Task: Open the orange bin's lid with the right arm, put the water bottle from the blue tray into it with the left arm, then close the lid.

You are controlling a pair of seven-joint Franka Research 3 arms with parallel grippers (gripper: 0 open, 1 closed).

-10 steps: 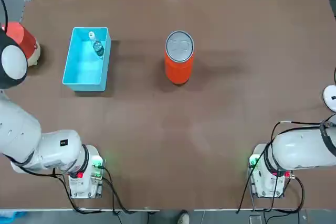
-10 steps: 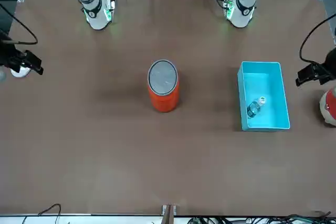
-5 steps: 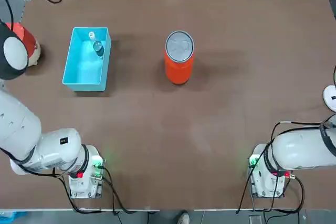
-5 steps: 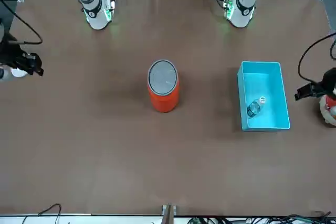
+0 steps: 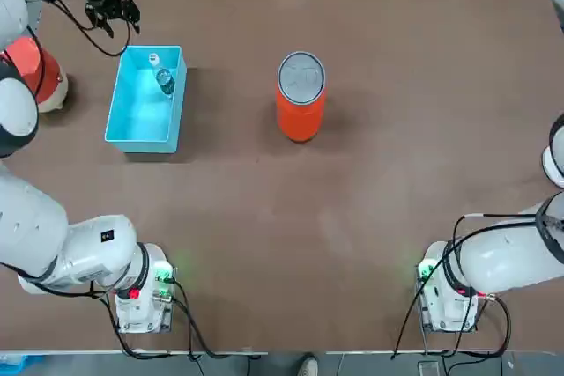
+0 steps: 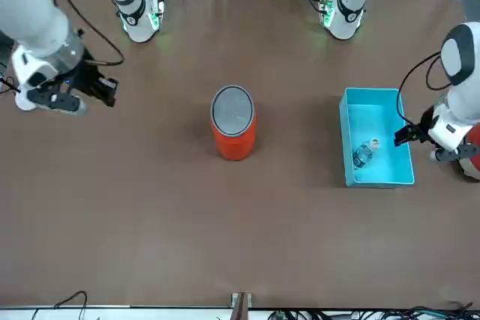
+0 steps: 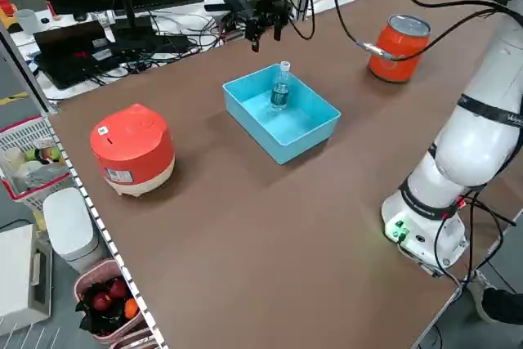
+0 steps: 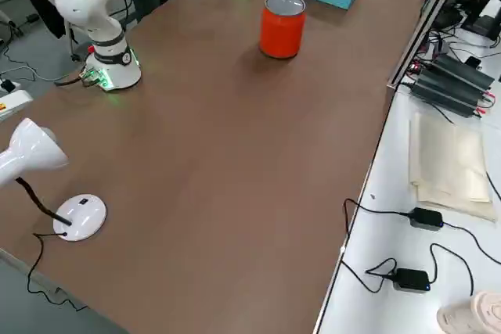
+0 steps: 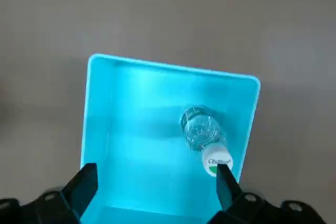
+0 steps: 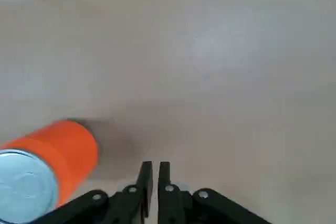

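Brown table: left gripper spread above water bottle, label unreadable; right gripper closed

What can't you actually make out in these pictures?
- Bottle label: only a corner shows in the left wrist view; too small elsewhere.
- Bin inside: the lid covers it in every view.
- Right gripper: cut off at the top view's far edge; small and dark in the front view.
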